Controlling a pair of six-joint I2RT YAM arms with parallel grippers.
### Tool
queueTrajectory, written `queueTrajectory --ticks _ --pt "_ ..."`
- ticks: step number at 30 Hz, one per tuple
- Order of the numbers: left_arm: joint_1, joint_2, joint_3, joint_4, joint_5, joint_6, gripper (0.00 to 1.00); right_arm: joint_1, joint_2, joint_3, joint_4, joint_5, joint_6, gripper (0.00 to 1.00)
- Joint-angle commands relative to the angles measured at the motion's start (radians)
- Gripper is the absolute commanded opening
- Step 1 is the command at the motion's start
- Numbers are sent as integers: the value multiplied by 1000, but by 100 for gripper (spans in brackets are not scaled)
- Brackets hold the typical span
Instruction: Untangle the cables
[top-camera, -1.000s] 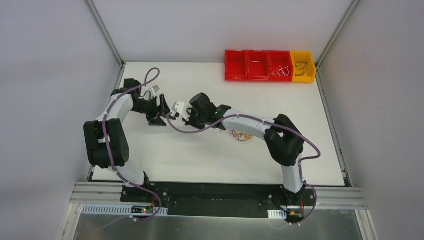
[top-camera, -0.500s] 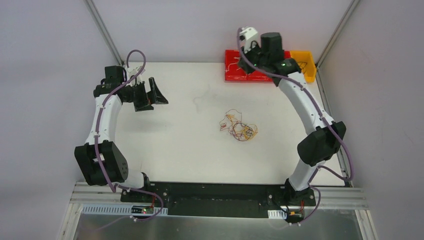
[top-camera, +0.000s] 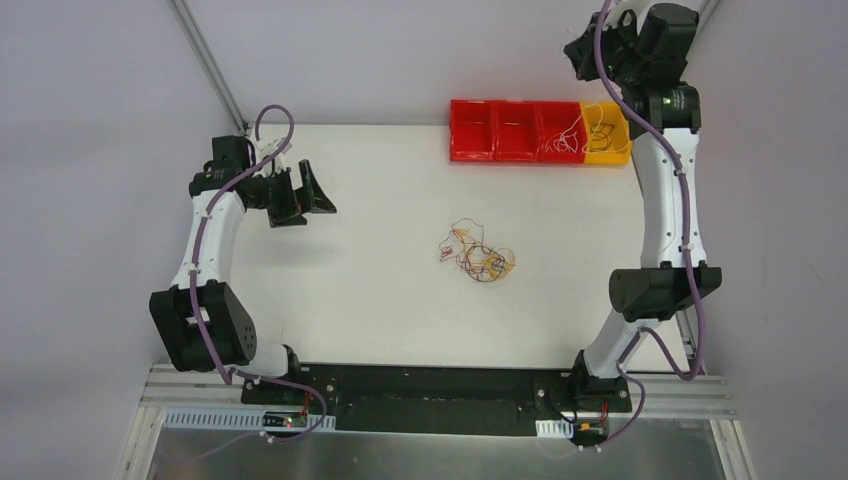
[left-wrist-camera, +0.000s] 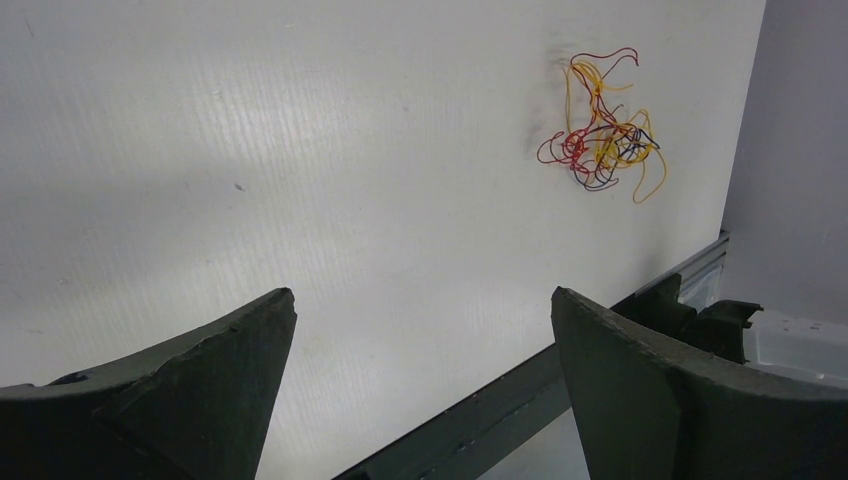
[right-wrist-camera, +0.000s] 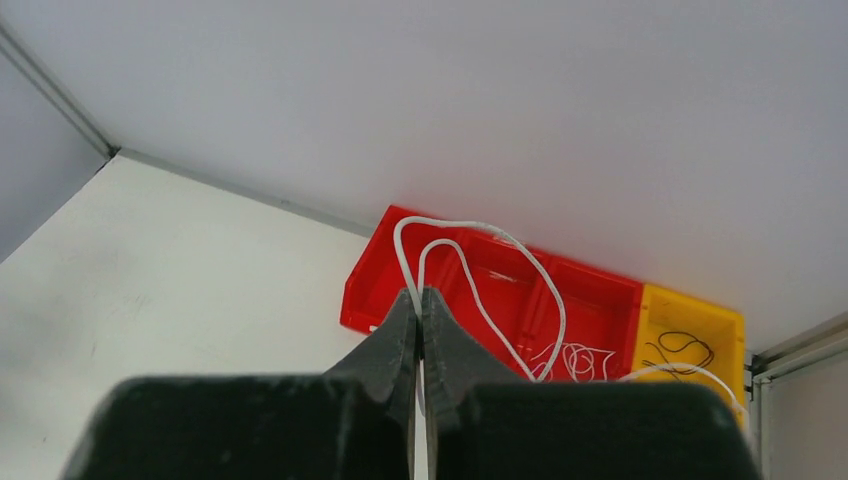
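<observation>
A small clump of thin red, orange and yellow cables (top-camera: 478, 255) lies on the white table near the middle; it also shows in the left wrist view (left-wrist-camera: 600, 140), far right. My left gripper (top-camera: 310, 195) is open and empty, low over the table's far left (left-wrist-camera: 422, 295). My right gripper (top-camera: 585, 50) is raised high above the bins at the back right. It is shut (right-wrist-camera: 420, 292) on a thin white cable (right-wrist-camera: 402, 252), which loops out and hangs down toward the red bins.
A row of red bins (top-camera: 515, 130) with a yellow bin (top-camera: 607, 135) at its right end stands at the back edge. One red compartment holds coiled white wire (right-wrist-camera: 570, 358); the yellow bin (right-wrist-camera: 690, 340) holds dark wire. Walls enclose the table.
The right arm has swung from the middle of the table to the back right and risen above the bins, carrying the white cable. The left gripper drew back left and has since stayed put.
</observation>
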Motion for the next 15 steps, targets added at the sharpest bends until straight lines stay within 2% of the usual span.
queueTrajectory --ticks 1,7,15 --pt "-4 -38 -13 -8 10 28 99 -66 18 61 89 36 33 0" --pt "-4 -29 -15 -8 23 16 99 -130 90 141 168 69 57 0" --pt "-3 -32 -23 -8 32 2 99 -137 158 159 291 100 65 0"
